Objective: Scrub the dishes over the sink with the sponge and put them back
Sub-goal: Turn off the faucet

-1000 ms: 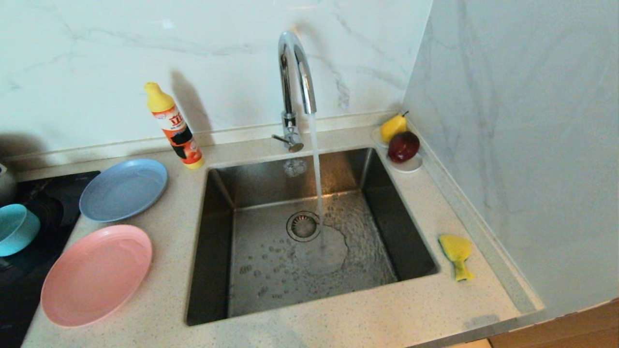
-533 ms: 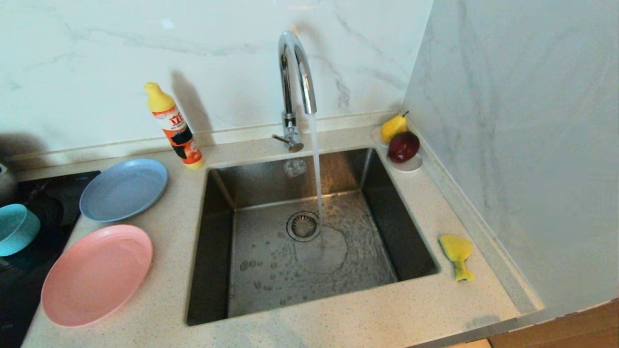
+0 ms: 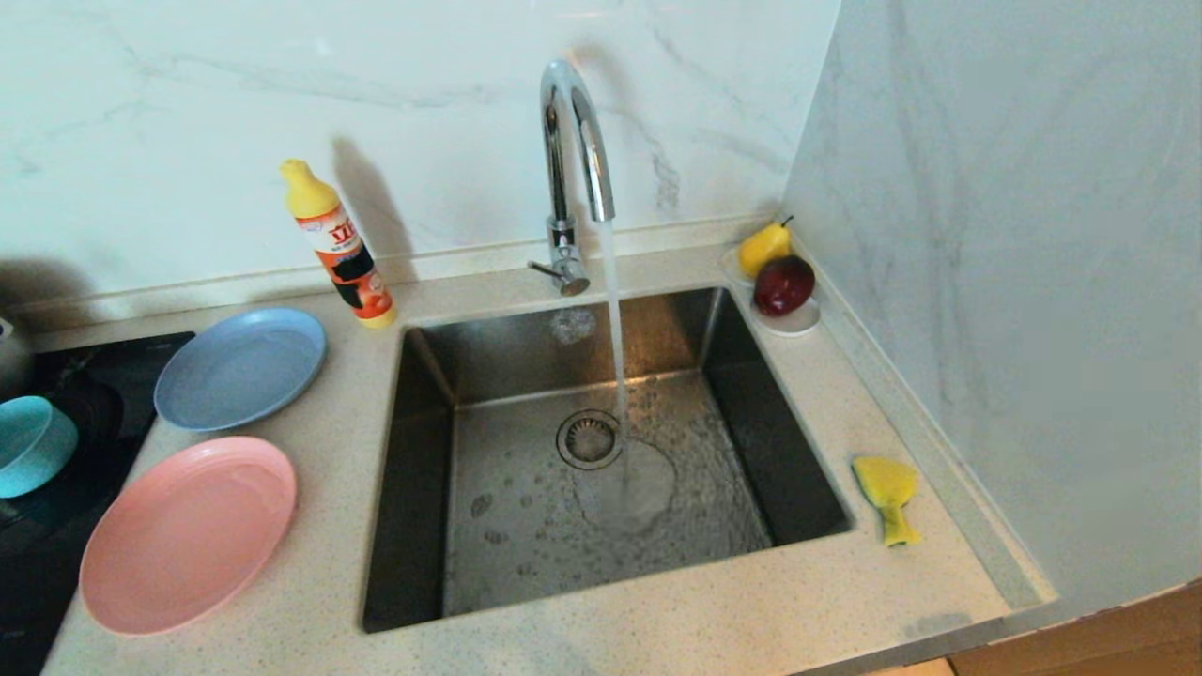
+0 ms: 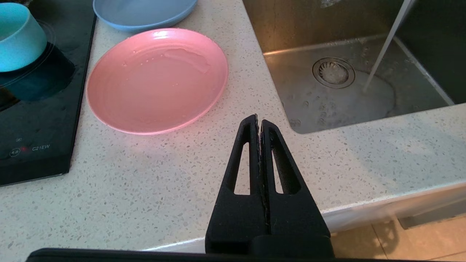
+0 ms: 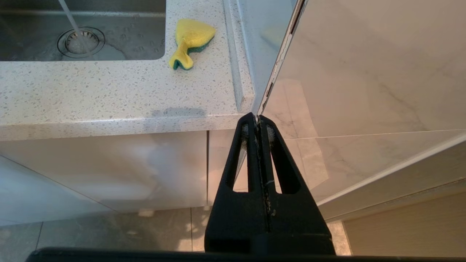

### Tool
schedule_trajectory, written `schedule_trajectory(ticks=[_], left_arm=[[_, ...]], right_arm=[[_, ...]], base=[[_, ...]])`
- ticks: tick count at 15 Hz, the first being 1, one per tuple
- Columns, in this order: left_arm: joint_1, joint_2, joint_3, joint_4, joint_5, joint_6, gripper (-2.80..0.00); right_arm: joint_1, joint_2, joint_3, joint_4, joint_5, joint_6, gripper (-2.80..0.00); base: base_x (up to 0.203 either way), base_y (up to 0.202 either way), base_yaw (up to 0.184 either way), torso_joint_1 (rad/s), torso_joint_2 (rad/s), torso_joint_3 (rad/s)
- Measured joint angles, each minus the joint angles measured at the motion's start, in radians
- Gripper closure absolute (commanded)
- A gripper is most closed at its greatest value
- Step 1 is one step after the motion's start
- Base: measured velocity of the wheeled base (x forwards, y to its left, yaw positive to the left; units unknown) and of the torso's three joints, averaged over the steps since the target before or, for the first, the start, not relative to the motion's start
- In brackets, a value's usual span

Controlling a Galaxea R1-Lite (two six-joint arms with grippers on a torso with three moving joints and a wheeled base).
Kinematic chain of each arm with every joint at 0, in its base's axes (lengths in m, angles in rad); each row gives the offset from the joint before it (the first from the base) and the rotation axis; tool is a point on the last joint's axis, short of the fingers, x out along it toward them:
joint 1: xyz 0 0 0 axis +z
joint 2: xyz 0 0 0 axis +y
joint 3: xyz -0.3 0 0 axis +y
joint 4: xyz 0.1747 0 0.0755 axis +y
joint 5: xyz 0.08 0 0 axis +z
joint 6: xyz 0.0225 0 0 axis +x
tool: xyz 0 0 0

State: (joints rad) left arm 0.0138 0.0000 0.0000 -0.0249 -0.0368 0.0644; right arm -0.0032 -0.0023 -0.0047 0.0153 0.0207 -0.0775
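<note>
Left of the sink (image 3: 413,469) the pink plate (image 3: 188,533) and the blue plate (image 3: 239,366) lie on the counter, and the teal bowl (image 3: 30,444) sits on the black hob. Right of the sink lies the bent yellow sponge (image 3: 887,493), green layer down. Water runs from the chrome tap (image 3: 573,141) onto the basin floor near the drain (image 3: 589,438). My left gripper (image 4: 258,120) is shut and empty, over the counter's front edge, short of the pink plate (image 4: 156,80). My right gripper (image 5: 256,118) is shut and empty, below the counter's front corner, well short of the sponge (image 5: 191,42).
A yellow-capped detergent bottle (image 3: 340,246) stands behind the blue plate. A yellow pear (image 3: 762,246) and a dark red fruit (image 3: 783,284) sit on a white saucer (image 3: 798,324) in the back right corner. A marble wall (image 3: 1014,282) closes off the right side.
</note>
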Motion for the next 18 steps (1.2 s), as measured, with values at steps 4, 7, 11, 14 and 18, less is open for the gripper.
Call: schedule_trajectory(ticks=[4,7,11,14,18], left_arm=[[0.000,0.000,0.000,0.000,0.000,0.000,0.00],[0.000,0.000,0.000,0.001,0.002,0.003,0.00],[0.000,0.000,0.000,0.004,0.000,0.015,0.00],[0.001,0.001,-0.009,0.013,-0.004,0.012,0.00],[0.000,0.095,-0.314,0.108,-0.060,-0.017,0.00]], right_arm=[[0.000,0.000,0.000,0.000,0.000,0.000,0.00],[0.000,0.000,0.000,0.000,0.000,-0.001,0.00],[0.000,0.000,0.000,0.000,0.000,0.000,0.00],[0.000,0.000,0.000,0.000,0.000,0.000,0.00],[0.000,0.000,0.000,0.000,0.000,0.000,0.00]], base=[[0.000,0.000,0.000,0.000,0.00,0.000],[0.000,0.000,0.000,0.000,0.00,0.000],[0.000,0.000,0.000,0.000,0.00,0.000],[0.000,0.000,0.000,0.000,0.00,0.000],[0.000,0.000,0.000,0.000,0.00,0.000]])
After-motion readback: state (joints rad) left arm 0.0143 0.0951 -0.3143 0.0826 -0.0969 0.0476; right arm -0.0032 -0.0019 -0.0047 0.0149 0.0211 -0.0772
